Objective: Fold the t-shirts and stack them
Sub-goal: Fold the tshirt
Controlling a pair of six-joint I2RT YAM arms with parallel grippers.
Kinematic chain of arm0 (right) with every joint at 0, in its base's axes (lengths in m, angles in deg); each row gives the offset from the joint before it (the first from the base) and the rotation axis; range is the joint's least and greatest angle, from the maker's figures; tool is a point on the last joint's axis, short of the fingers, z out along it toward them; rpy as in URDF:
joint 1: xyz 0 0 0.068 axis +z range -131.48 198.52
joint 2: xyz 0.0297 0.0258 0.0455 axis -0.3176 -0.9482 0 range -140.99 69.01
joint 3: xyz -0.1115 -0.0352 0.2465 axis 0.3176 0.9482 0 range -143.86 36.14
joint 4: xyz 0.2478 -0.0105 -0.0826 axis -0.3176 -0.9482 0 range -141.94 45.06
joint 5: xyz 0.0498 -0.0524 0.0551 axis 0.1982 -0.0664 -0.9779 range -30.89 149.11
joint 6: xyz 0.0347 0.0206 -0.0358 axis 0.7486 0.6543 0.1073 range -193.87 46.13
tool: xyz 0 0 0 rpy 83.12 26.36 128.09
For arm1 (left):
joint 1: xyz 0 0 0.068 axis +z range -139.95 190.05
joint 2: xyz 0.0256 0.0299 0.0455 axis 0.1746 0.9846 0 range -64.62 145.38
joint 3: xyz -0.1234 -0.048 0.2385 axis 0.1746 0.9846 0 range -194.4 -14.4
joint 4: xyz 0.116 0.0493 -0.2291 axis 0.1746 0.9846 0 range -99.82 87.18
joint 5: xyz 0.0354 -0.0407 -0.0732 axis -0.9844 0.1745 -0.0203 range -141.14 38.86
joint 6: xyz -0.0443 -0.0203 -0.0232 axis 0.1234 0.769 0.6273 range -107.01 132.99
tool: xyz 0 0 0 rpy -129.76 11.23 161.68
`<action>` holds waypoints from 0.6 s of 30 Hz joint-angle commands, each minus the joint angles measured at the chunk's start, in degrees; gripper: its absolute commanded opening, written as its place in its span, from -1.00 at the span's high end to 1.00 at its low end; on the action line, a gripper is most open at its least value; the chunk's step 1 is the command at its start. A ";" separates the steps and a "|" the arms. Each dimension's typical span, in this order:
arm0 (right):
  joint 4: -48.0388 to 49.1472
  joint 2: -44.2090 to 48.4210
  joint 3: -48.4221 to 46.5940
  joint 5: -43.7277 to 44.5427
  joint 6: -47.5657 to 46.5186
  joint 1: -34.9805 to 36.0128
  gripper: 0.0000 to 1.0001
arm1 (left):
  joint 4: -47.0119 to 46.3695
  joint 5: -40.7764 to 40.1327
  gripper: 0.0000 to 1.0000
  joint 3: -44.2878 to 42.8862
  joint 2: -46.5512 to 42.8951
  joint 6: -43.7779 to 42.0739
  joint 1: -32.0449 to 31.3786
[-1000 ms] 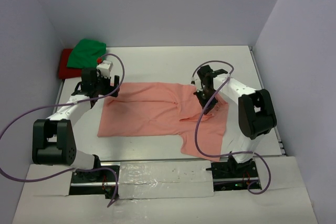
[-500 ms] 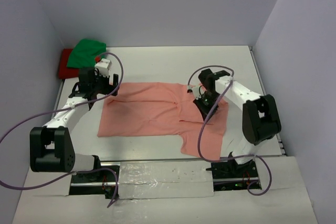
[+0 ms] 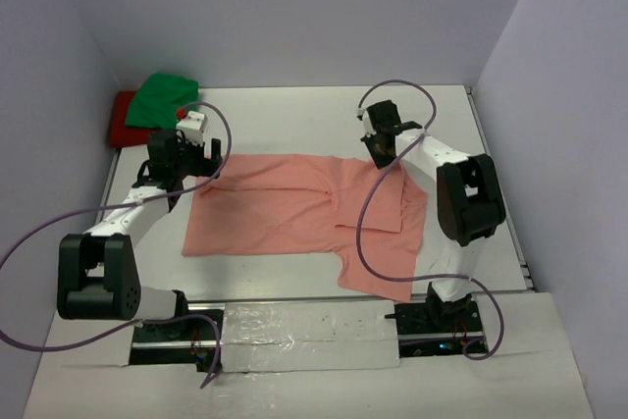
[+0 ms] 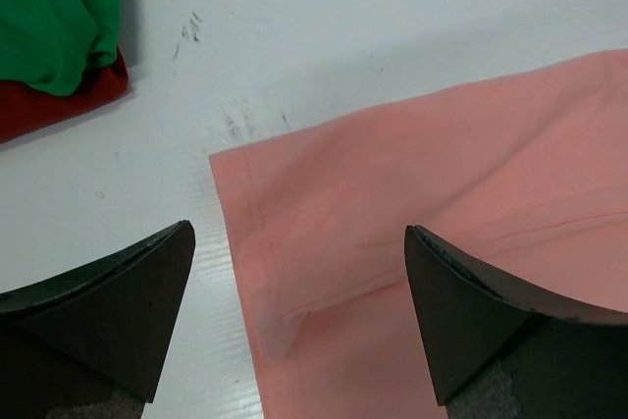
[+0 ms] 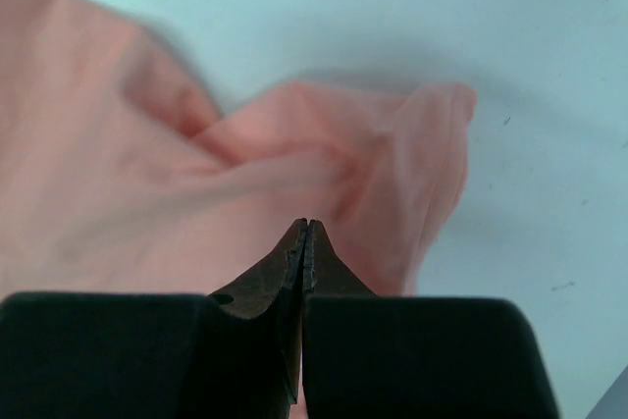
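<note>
A salmon-pink t-shirt [image 3: 285, 208] lies spread across the middle of the table. My left gripper [image 3: 186, 159] hovers open over its far left corner. In the left wrist view that corner [image 4: 294, 203] lies between the wide-apart fingers [image 4: 491, 321], with a small fold in the hem. My right gripper [image 3: 379, 149] is at the shirt's far right part, shut on a bunched fold of pink cloth [image 5: 324, 154] whose creases run in to the tips [image 5: 306, 225]. A green t-shirt [image 3: 162, 97] lies crumpled on a red one [image 3: 122, 121] in the far left corner.
Grey walls close in the table on the left, back and right. The green [image 4: 54, 17] and red [image 4: 59, 105] shirts lie just beyond the left gripper. Purple cables loop off both arms. The bare white tabletop [image 3: 294, 120] stretches behind the pink shirt.
My right gripper has moved from the middle of the shirt's right part toward the far edge, staying shut, and the fold there has shifted. The left gripper has barely moved.
</note>
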 commanded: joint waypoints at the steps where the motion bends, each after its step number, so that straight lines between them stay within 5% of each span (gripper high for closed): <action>1: 4.76 -3.99 -5.52 3.12 1.24 -1.22 1.00 | -4.91 1.40 -0.94 -1.34 2.67 1.27 0.08; 11: 8.81 -11.65 -7.80 9.80 1.24 -3.15 1.00 | -10.26 3.24 -0.93 3.66 1.81 0.92 -0.01; 18: -10.49 -20.43 -22.47 6.57 7.30 -7.28 1.00 | -6.93 3.33 -0.92 1.04 6.46 1.45 0.08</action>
